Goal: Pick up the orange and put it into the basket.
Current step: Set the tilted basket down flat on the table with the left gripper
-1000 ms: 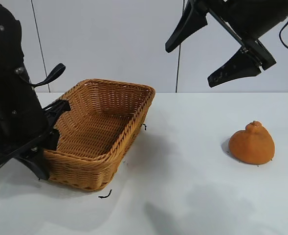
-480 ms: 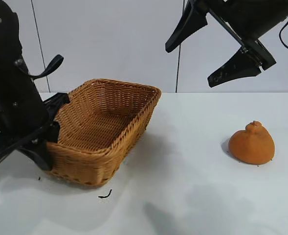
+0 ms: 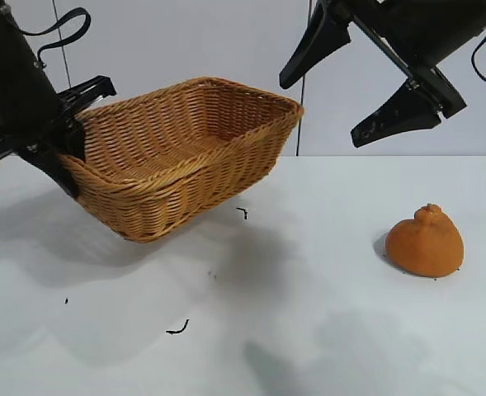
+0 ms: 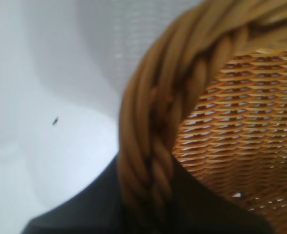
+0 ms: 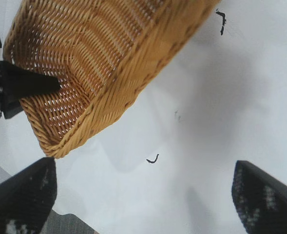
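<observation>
The tan wicker basket [image 3: 176,157] hangs tilted above the white table, lifted off it at the left. My left gripper [image 3: 65,136] is shut on the basket's braided rim [image 4: 148,161] at its left end. In the right wrist view the basket [image 5: 99,58] shows from above with the left gripper's finger inside it. The orange [image 3: 425,242] sits on the table at the right, knob up, apart from everything. My right gripper [image 3: 342,87] hangs high above the table between basket and orange, wide open and empty, its fingertips [image 5: 267,200] far apart.
The white table [image 3: 292,330] carries a few small dark scraps, one curled [image 3: 176,328] near the front and one [image 3: 242,213] by the basket. A pale panelled wall stands behind. Bare table lies between the basket and the orange.
The left gripper has lifted the basket off the table, up and a little to the right, tilting it. The right gripper and the orange have stayed still.
</observation>
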{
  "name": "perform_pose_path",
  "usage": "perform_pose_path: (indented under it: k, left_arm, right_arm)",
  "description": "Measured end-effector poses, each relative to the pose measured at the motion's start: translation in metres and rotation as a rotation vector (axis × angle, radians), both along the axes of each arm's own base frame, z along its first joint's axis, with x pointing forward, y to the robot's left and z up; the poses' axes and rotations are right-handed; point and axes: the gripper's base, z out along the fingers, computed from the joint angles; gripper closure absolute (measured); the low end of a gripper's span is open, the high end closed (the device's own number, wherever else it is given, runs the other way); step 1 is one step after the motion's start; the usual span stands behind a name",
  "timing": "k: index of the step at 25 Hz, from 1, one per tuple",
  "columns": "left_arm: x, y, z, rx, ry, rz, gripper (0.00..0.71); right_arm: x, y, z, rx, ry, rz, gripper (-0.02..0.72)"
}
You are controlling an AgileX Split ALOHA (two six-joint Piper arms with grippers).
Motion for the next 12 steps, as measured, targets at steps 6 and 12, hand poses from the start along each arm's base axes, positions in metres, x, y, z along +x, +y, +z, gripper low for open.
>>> perform_pose_path:
  k: [6, 12]
  left_arm:
    - [0.004, -0.001, 0.000, 0.013, -0.028, -0.156, 0.616]
    - [0.007, 0.003, -0.012, 0.067, -0.025, -0.198, 0.617]
  right_arm:
    - [0.000, 0.000, 0.000, 0.000, 0.000, 0.000, 0.008]
    - [0.000, 0.000, 0.000, 0.000, 0.000, 0.000, 0.008]
